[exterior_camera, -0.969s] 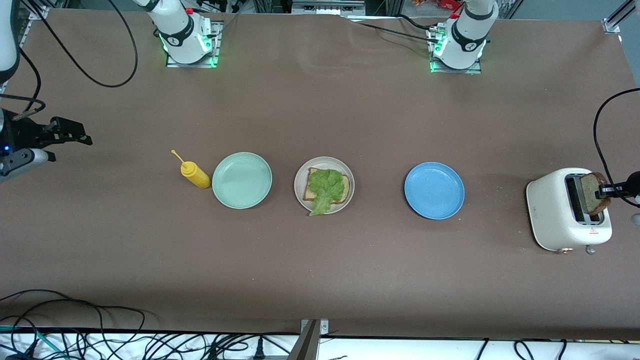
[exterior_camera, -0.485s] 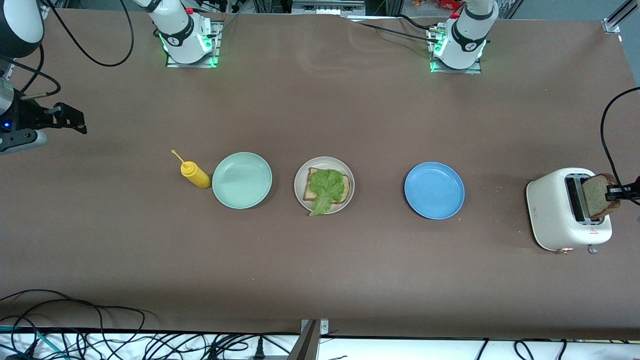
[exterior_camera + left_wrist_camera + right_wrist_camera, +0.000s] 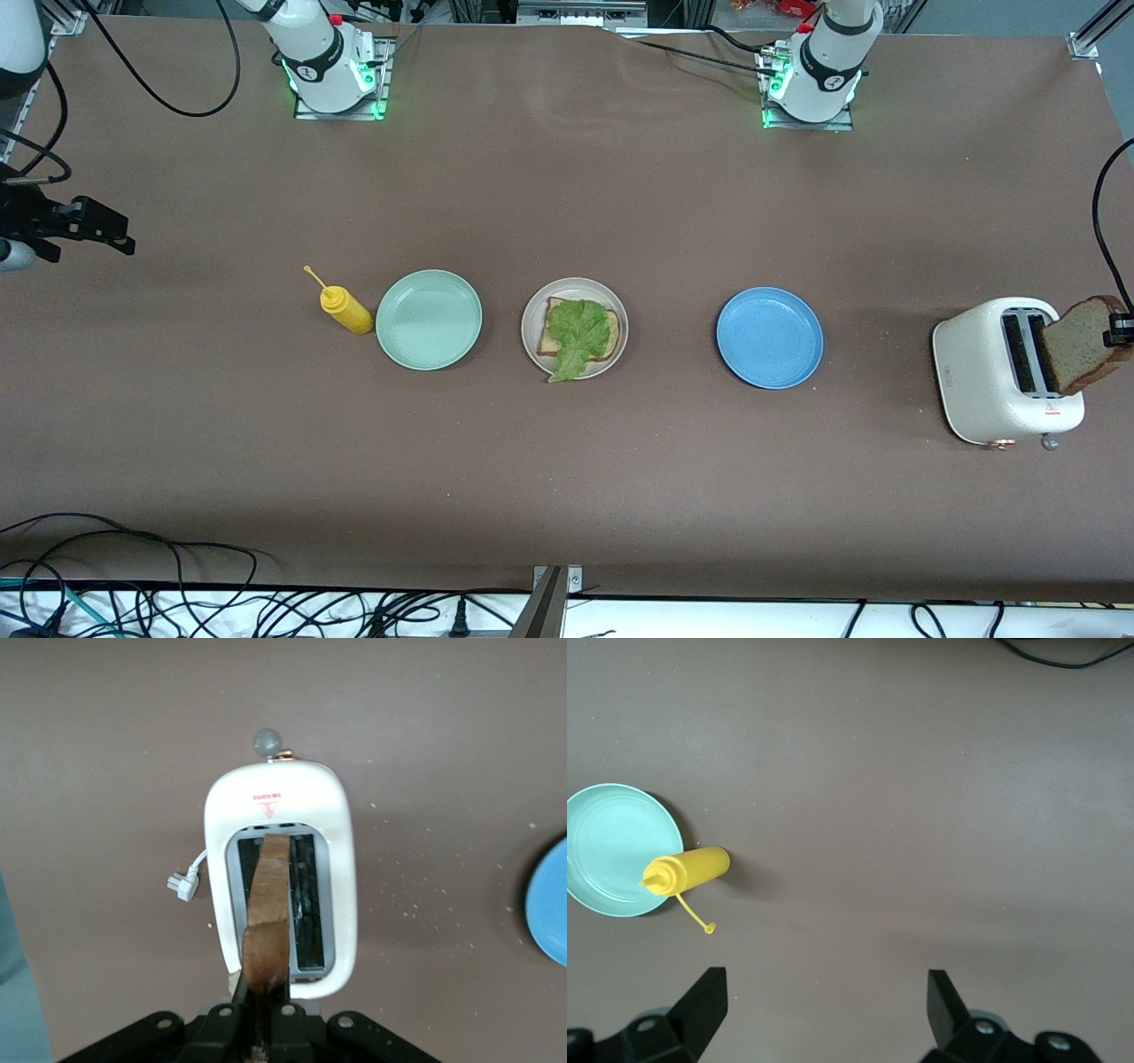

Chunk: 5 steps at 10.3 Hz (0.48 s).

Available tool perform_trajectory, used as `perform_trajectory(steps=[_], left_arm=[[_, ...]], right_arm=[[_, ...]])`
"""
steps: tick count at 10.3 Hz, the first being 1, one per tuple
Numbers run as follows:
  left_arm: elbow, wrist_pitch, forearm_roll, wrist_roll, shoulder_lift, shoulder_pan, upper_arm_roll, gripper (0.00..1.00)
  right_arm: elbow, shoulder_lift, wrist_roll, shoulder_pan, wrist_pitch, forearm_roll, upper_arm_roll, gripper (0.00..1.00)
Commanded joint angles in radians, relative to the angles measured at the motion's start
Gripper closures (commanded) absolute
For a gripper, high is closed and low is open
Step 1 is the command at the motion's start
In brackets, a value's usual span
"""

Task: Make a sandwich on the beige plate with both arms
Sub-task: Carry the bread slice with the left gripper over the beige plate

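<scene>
Our left gripper point(image 3: 263, 1028) has its black fingers clamped on the crust edge of a square slice of brown speckled bread point(image 3: 1079, 346), and we hold that slice in the air directly over the slots of the cream-white two-slot toaster point(image 3: 988, 372), clear of them, at the left arm's end of the table. In the left wrist view the slice point(image 3: 268, 921) runs edge-on along one slot of the toaster point(image 3: 341, 868), whose white plug lies on the table beside it.

Our right gripper point(image 3: 824, 1005) has its two black fingers spread wide apart around nothing, over bare brown tabletop at the right arm's end, where that arm waits point(image 3: 89, 226).

The round matte beige plate point(image 3: 532, 310) sits at the table's middle. On it lies a second brown bread slice point(image 3: 554, 330) with a ruffled green lettuce leaf point(image 3: 578, 335) on top, its tip overhanging the rim.

The mint green plate point(image 3: 429, 319) lies toward the right arm's end, with the yellow squeeze bottle point(image 3: 346, 310) just beside it. The blue plate point(image 3: 769, 337) lies between the beige plate and the toaster.
</scene>
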Motion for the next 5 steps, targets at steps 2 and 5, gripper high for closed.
perform_trajectory(steps=[2, 5], left_arm=[[0.095, -0.094, -0.004, 0.051, 0.001, -0.05, -0.001, 1.0], [0.135, -0.174, -0.144, 0.04, 0.001, -0.066, -0.003, 1.0]], right_arm=[[-0.009, -0.045, 0.072, -0.005, -0.044, 0.019, 0.012, 0.0], [-0.004, -0.043, 0.08, -0.005, -0.048, 0.019, 0.011, 0.0]])
